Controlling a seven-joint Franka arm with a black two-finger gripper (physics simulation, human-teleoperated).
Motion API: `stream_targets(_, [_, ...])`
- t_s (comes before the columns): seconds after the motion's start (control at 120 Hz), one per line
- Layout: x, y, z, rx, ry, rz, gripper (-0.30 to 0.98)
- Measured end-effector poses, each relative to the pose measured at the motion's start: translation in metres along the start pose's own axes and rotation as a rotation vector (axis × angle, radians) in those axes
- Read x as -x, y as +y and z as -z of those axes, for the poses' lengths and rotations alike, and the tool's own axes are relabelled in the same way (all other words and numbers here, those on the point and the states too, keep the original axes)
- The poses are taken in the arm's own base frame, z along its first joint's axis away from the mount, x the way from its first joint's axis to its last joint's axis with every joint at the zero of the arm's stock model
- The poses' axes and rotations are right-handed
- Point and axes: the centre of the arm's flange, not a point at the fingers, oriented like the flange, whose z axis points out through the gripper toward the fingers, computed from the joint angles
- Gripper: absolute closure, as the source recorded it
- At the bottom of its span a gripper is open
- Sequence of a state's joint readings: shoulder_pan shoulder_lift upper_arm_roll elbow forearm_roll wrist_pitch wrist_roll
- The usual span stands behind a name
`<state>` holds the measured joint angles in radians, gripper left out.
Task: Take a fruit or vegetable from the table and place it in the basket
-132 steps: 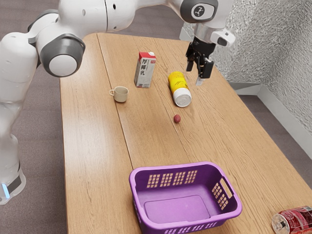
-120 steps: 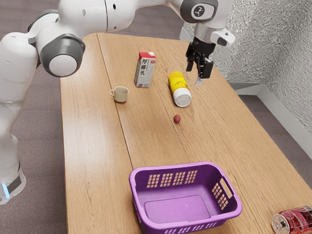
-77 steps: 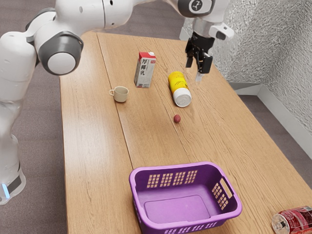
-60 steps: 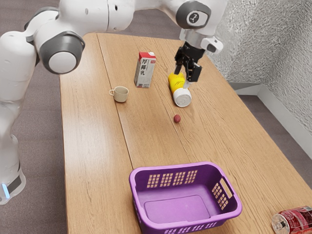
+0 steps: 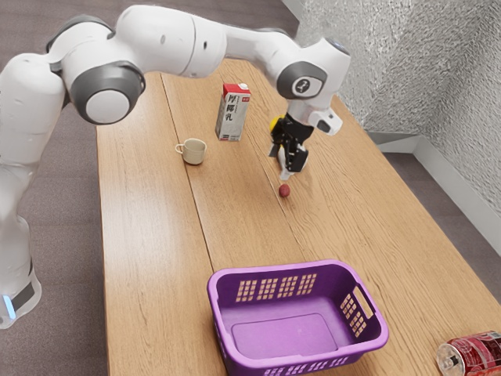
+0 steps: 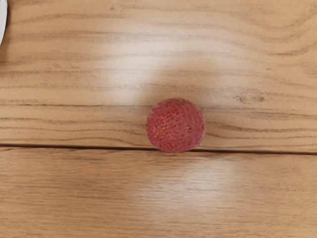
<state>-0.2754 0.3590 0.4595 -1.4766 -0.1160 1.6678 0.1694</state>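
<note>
Hovers with pincer spread and pinching nothing, just above and near a small red fruit on the table. Looks like a lychee: likely light, thin and pebbly in the rind, a fair surface for gripping but soft beneath. Could roll away from the spot at an off-centre nudge. Calls for an even, gentle squeeze from opposite sides, across the widest part, then a careful carry to the purple basket, well apart from the fruit.
</note>
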Motion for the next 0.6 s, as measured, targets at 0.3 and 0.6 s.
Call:
stream_targets(0.3, [-0.014, -0.007, -0.024, -0.006, -0.001, -0.028, 0.00])
stream_targets(0.6, [-0.032, 0.004, -0.040, 0.002, -0.002, -0.064, 0.00])
